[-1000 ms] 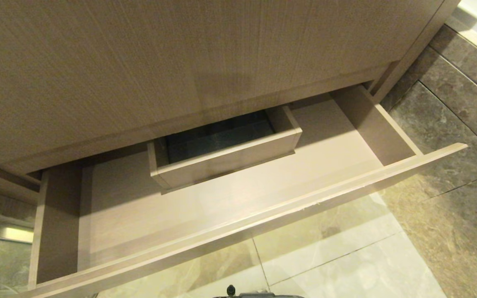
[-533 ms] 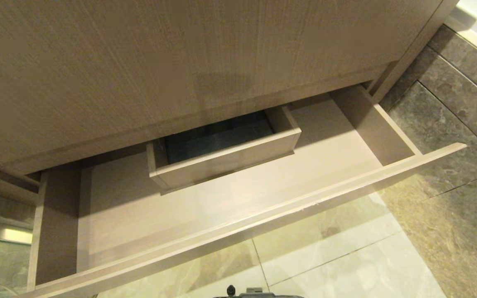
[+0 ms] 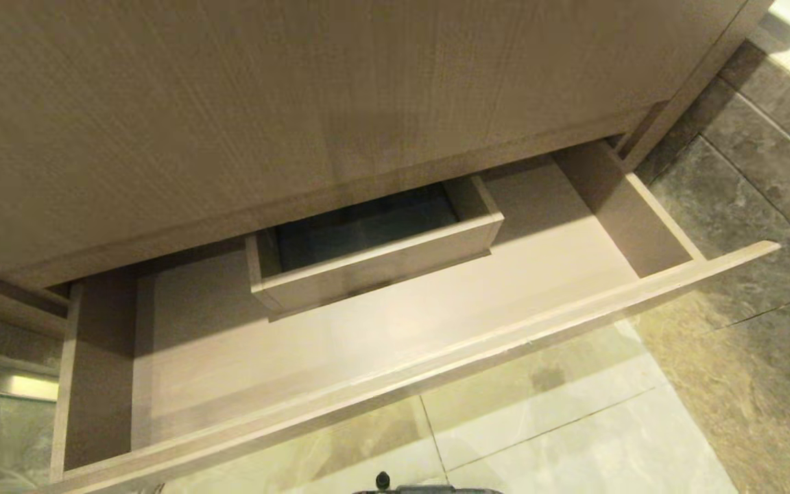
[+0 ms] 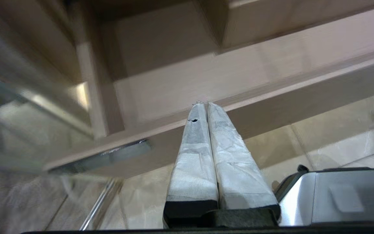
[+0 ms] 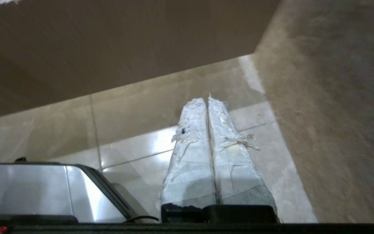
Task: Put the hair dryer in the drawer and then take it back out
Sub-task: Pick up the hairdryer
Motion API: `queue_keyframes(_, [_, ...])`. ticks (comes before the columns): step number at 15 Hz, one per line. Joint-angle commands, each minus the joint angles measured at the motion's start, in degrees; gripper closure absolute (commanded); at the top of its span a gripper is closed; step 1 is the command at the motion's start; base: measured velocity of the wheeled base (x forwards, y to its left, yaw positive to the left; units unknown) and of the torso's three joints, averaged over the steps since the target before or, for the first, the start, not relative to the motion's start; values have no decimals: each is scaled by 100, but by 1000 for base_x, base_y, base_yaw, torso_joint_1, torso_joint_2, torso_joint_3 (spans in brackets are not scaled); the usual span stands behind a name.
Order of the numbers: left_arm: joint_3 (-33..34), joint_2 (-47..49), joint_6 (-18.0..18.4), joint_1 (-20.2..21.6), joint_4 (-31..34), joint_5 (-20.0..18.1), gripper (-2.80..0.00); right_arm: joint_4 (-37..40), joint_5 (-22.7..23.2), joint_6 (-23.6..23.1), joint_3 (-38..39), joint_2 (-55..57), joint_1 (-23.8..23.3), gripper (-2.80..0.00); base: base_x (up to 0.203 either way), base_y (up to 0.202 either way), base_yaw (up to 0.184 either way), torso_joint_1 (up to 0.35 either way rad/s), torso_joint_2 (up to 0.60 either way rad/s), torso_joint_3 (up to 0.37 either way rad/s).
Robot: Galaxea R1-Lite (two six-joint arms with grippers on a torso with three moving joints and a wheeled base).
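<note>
Drawer (image 3: 340, 401) pulled open — long axis running left-right, front rim rising rightward

One open drawer (image 3: 381, 357), one boxed cut-out (image 3: 374, 264) inside, seemingly nothing else; two tools (image 4: 206, 104) (image 5: 207, 100).

No text, brand, number or sign can be read; the label on the drawer (image 3: 381, 384) front is illegible.

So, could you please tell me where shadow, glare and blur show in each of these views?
Head view: the panel above shades the back of the drawer, and the boxed cut-out is dark inside. Left wrist view: motion blur smears the glass beside the drawer. Right wrist view: glare on the floor tile, blur streaks on the darker floor.
</note>
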Motion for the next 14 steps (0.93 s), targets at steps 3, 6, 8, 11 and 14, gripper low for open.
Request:
queue_keyframes(3, [5, 0, -3, 5, -2, 0, 0, 2, 4, -14, 0, 1, 4, 0, 1, -3, 148, 254, -172, -183])
queue_keyframes(6, [5, 8, -3, 5, -2, -2, 0, 2, 4, -33, 0, 1, 4, 0, 1, -7, 213, 187, -632, -186])
queue_keyframes(8, [5, 9, -3, 5, -2, -2, 0, 2, 4, -15, 0, 1, 4, 0, 1, -4, 148, 74, -237, -63])
queue_keyframes(11, [5, 3, -3, 5, -2, 6, 0, 2, 4, -33, 0, 1, 4, 0, 0, -2, 26, 17, -50, -23])
queue_keyframes(14, [-4, 9, -3, 5, -2, 6, 0, 2, 4, -33, 0, 1, 4, 0, 0, 0, 0, 0, 0, 0])
